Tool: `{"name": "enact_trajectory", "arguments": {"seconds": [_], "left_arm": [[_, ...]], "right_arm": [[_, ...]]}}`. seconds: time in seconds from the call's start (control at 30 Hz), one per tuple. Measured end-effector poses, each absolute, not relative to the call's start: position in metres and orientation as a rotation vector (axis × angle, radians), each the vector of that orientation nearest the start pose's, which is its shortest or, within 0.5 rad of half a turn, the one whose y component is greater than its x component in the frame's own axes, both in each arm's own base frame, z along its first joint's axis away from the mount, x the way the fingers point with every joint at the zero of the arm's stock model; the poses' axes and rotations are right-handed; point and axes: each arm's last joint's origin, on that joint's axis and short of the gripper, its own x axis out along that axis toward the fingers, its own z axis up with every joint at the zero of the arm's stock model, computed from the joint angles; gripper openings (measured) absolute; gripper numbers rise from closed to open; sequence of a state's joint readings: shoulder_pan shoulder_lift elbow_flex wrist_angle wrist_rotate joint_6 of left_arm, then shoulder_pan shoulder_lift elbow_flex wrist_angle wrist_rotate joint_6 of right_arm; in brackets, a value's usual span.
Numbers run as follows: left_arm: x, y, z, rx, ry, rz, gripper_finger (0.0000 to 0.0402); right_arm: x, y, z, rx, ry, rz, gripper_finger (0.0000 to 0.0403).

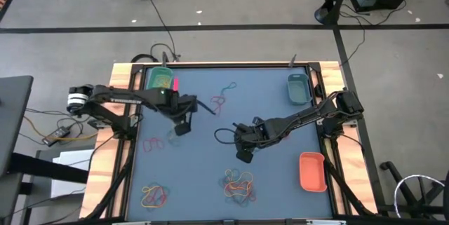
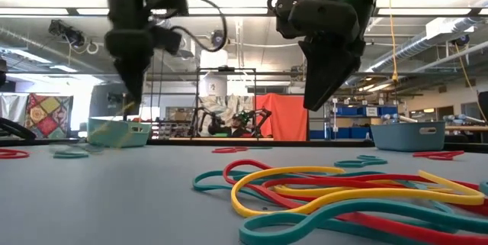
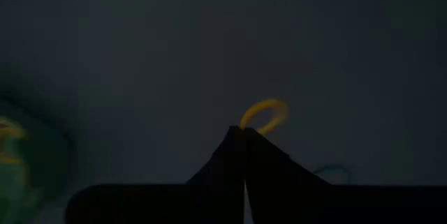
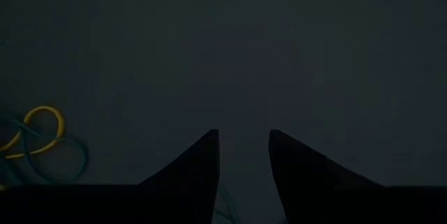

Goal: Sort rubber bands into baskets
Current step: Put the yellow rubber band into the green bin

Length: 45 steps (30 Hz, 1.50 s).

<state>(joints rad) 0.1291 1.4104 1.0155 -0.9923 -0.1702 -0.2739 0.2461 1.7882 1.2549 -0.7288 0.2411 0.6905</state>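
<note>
The left pincer (image 1: 182,128) hangs above the left half of the dark worktop (image 1: 203,148), a little in front of the green basket (image 1: 160,80), and its two fingers are pressed together on a yellow rubber band (image 3: 264,115), whose small loop sticks out past the tips in the left wrist view. From table height that same band (image 2: 126,110) shows as a thin yellow thread dangling under the pincer (image 2: 132,92), clear of the surface. The green basket sits at the far left corner with something pink at its right edge; I cannot tell what that is. The right pincer (image 1: 245,156) hovers near the middle of the worktop with its fingers a narrow gap apart and nothing between them. In its wrist view a few yellow and teal bands (image 4: 35,144) lie off to one side of it. The teal basket (image 1: 298,89) stands at the far right corner, and the orange-red basket (image 1: 313,171) lies along the right edge nearer the front. Loose bands lie in several heaps: a red and teal tangle (image 1: 222,97) at the far centre, a small scatter (image 1: 156,143) just below the left pincer, a yellow and red bunch (image 1: 154,195) at the front left, and a mixed pile (image 1: 239,184) at the front centre, near the right pincer. That mixed pile (image 2: 343,195) fills the foreground in the low view.
</note>
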Motion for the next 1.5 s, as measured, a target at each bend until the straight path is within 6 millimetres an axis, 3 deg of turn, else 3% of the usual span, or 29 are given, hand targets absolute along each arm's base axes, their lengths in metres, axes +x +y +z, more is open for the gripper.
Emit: {"name": "enact_trajectory", "arguments": {"seconds": [0.3,0.5,0.8,1.13,1.33,1.5], "left_arm": [[0.249,0.076,0.291,-0.148,1.208,0.593,0.0001],[0.236,0.108,0.307,-0.141,1.21,0.722,0.0],[0.204,0.145,0.306,-0.235,1.302,0.952,0.0],[0.191,0.172,0.306,-0.245,1.256,1.066,0.0],[0.169,0.191,0.282,-0.309,1.317,1.136,0.0],[0.154,0.195,0.262,-0.412,1.359,1.199,0.0005]], "right_arm": [[0.339,0.079,0.197,0.323,1.154,-0.418,0.0137],[0.338,0.079,0.197,0.331,1.164,-0.41,0.0137],[0.337,0.079,0.196,0.35,1.171,-0.422,0.0137],[0.338,0.071,0.196,0.36,1.177,-0.437,0.0137],[0.339,0.07,0.196,0.372,1.18,-0.438,0.0137],[0.338,0.071,0.196,0.381,1.188,-0.43,0.0137]]}}
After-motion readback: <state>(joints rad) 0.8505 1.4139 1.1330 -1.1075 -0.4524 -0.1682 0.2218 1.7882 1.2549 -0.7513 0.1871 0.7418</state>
